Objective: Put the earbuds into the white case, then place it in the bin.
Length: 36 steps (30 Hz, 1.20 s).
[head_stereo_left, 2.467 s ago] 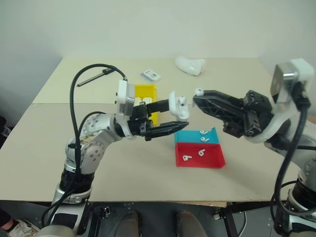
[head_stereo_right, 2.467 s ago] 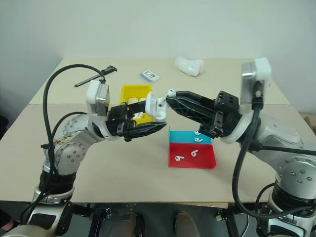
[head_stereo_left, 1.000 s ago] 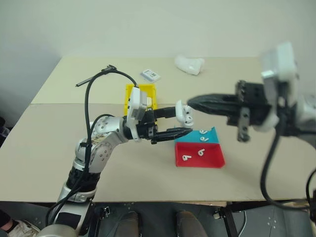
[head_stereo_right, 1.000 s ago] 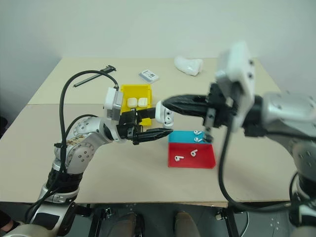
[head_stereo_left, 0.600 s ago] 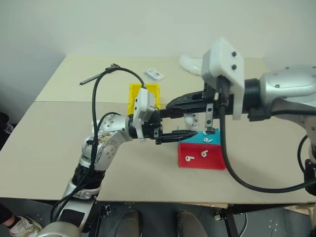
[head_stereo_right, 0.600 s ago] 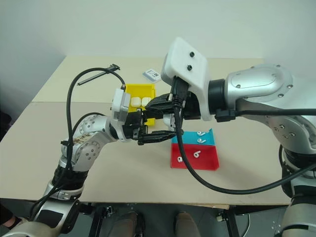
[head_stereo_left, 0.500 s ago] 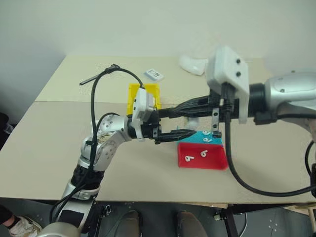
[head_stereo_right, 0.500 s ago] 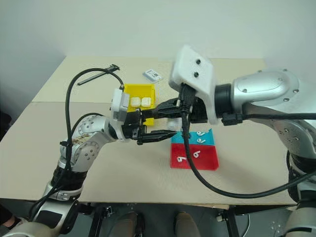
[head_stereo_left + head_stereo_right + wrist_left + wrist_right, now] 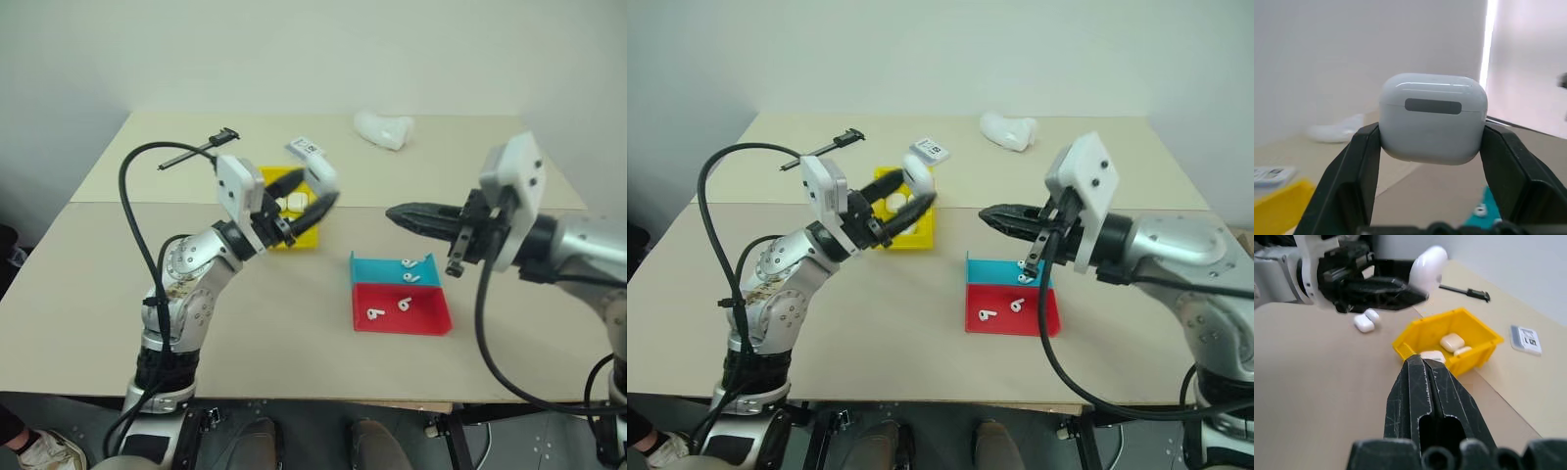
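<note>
1. White case (image 9: 1433,117), lid shut, is sitting pinched between the two black fingers of the left gripper (image 9: 321,186), raised in the air in front of the yellow bin (image 9: 297,238).
2. Beyond that gripper, the bin is holding a few more white cases (image 9: 1452,342) on its floor; two others (image 9: 1366,321) are lying on the table (image 9: 118,284) beside the bin.
3. Beyond the left gripper, a flat labelled card (image 9: 305,147) and a black pen-like tool (image 9: 196,151) are lying near the bin, with a lumpy white object (image 9: 384,128) farther back.
4. Right gripper (image 9: 989,215) is hanging well apart from the left one, fingers pressed together and gripping nothing, its tips pointing toward the bin.
5. Below the right gripper, a teal tray (image 9: 395,269) and a red tray (image 9: 431,319) are resting side by side, touching, each carrying two earbuds (image 9: 403,305).
6. Left arm is bending up from the elbow, tilting its gripper slightly upward; the right forearm is reaching across roughly level.
</note>
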Tool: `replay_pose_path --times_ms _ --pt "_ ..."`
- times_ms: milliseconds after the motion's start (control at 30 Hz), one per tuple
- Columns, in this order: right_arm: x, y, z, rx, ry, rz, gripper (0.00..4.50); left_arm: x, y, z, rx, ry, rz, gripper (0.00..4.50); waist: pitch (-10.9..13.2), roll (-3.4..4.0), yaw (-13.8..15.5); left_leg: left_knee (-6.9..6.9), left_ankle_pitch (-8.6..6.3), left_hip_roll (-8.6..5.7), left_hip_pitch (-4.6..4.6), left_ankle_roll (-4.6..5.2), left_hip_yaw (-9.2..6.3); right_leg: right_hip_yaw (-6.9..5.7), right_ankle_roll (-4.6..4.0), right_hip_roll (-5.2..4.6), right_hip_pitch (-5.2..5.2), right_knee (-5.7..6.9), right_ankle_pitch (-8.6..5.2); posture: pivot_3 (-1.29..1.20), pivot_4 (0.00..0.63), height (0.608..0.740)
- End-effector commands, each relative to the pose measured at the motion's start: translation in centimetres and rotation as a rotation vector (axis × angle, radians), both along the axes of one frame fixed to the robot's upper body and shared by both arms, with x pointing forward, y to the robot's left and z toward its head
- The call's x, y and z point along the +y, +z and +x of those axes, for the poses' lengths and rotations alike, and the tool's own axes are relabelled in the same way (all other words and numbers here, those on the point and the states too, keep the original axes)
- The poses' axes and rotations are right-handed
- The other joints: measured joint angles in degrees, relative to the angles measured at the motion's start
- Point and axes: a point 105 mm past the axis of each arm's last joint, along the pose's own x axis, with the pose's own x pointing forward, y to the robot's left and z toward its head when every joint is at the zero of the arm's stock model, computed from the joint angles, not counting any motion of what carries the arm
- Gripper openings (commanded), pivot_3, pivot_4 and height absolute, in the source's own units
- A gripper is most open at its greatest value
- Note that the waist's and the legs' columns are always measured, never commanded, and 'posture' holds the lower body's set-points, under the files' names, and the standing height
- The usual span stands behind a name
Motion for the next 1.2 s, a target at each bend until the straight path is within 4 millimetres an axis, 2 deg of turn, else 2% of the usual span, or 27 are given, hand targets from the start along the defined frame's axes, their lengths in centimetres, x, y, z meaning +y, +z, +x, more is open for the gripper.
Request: replay_pose_path --times_ms 33,200,333,400,500,600,700,800,1000,1067,1200 --pt "1.2 -0.6 0.3 -0.086 -0.050 -0.074 0.05 2.0 0.2 2.9 0.026 0.280 -0.051 2.76 0.00 -0.01 -0.07 0.00 0.01 0.00 -0.01 -0.01 0.00 -0.01 0.00 0.02 -0.02 0.00 0.00 0.00 0.150 0.740" --pt "1.9 -1.4 1.0 -0.082 -0.070 -0.122 0.05 3.0 -2.7 6.9 0.148 0.544 0.019 2.76 0.00 -0.02 -0.17 -0.01 0.00 -0.03 -0.06 -0.01 0.01 -0.01 0.00 0.04 -0.08 -0.04 0.00 0.00 0.150 0.740" --pt "2.1 -1.3 0.9 -0.092 -0.069 -0.119 0.05 1.4 -3.9 7.9 0.177 0.496 0.053 2.76 0.00 -0.02 -0.09 -0.01 0.00 -0.03 -0.10 -0.01 0.03 -0.02 0.00 0.04 -0.09 -0.12 0.00 0.00 0.150 0.740" --pt "2.2 -1.2 0.9 -0.096 -0.067 -0.115 0.00 0.8 -4.4 8.1 0.192 0.462 0.081 3.50 0.00 -0.02 -0.04 -0.01 0.00 -0.03 -0.11 -0.01 0.06 -0.02 0.00 0.03 -0.10 -0.13 0.00 0.00 0.150 0.740" --pt "2.3 -1.2 0.7 -0.095 -0.063 -0.110 0.00 0.5 -4.2 7.9 0.167 0.436 0.073 4.38 0.01 -0.02 -0.01 -0.01 0.00 -0.03 -0.12 -0.01 0.08 -0.03 0.00 0.03 -0.11 -0.10 0.00 0.00 0.150 0.740" --pt "2.2 -1.3 0.6 -0.090 -0.063 -0.105 0.00 1.2 -3.4 7.1 0.128 0.417 0.054 4.48 0.00 -0.02 -0.18 -0.01 0.00 -0.02 -0.10 -0.01 0.08 -0.03 0.00 0.03 -0.10 -0.07 0.00 0.00 0.150 0.740" --pt "2.0 -1.4 0.5 -0.090 -0.059 -0.087 0.00 2.7 -2.3 5.5 0.083 0.372 0.046 4.48 0.00 -0.01 -0.59 -0.02 0.00 0.02 -0.10 -0.01 0.08 0.00 -0.01 0.05 -0.12 -0.06 0.00 0.00 0.150 0.740" --pt "1.8 -1.3 0.2 -0.141 -0.058 -0.039 0.00 4.2 -1.3 2.4 0.075 0.212 0.049 4.48 0.00 -0.01 -0.86 -0.04 0.02 0.05 -0.06 -0.04 0.09 0.01 -0.01 0.07 -0.13 -0.03 0.00 0.00 0.150 0.740" --pt "-0.6 -4.4 0.0 -0.105 -0.083 -0.035 0.00 6.3 -1.1 -5.2 0.060 -0.093 0.318 4.48 0.00 -0.02 -0.51 -0.06 0.08 0.05 0.02 -0.15 0.17 0.01 -0.01 0.00 -0.07 0.00 -0.01 0.00 0.150 0.740" --pt "-1.2 -5.3 -0.6 -0.094 -0.047 -0.062 0.00 7.0 -1.1 -7.4 0.071 -0.174 0.379 4.48 0.00 -0.02 -0.21 -0.06 0.08 0.04 0.08 -0.14 0.18 -0.04 -0.02 -0.03 -0.01 -0.01 -0.01 0.00 0.150 0.740" --pt "-2.0 -5.8 -2.4 -0.054 0.068 -0.102 0.00 8.1 -1.5 -10.3 0.131 -0.260 0.453 4.48 0.00 -0.02 -0.24 -0.06 0.07 0.06 0.21 -0.13 0.20 -0.05 -0.02 -0.02 0.06 0.00 -0.02 0.00 0.150 0.740"
